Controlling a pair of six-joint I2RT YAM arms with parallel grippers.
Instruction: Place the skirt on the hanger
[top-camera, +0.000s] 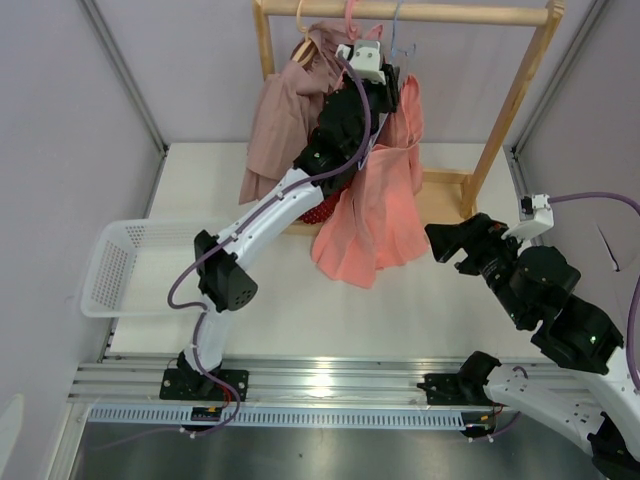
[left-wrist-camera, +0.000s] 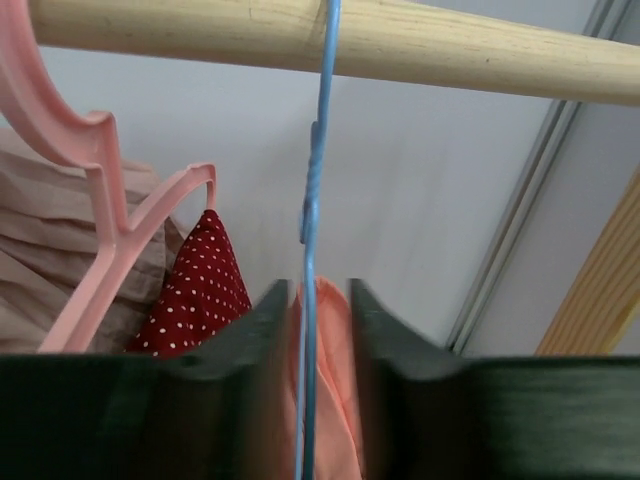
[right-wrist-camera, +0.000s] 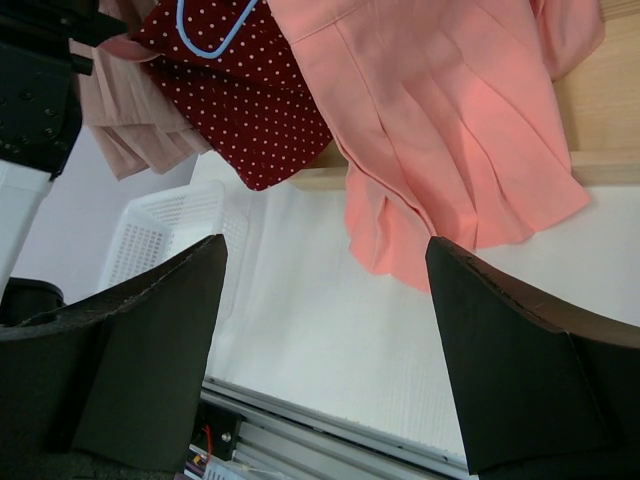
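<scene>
Two fingers (left-wrist-camera: 235, 390) of the left gripper (left-wrist-camera: 316, 297) flank the hanger (left-wrist-camera: 322, 120) — skirt (top-camera: 385, 195) hanging below.

Here's my corner: plain pale grey-lilac walls (top-camera: 60, 120) on three sides, with thin metal posts (top-camera: 125, 75) running up the back corners. There's a white tabletop (top-camera: 430, 310) in front of me and a pale wooden clothes rack (top-camera: 450, 12) standing at its far end. A ribbed aluminium rail (top-camera: 300, 395) runs along the near edge, with a bright glare on it.
</scene>
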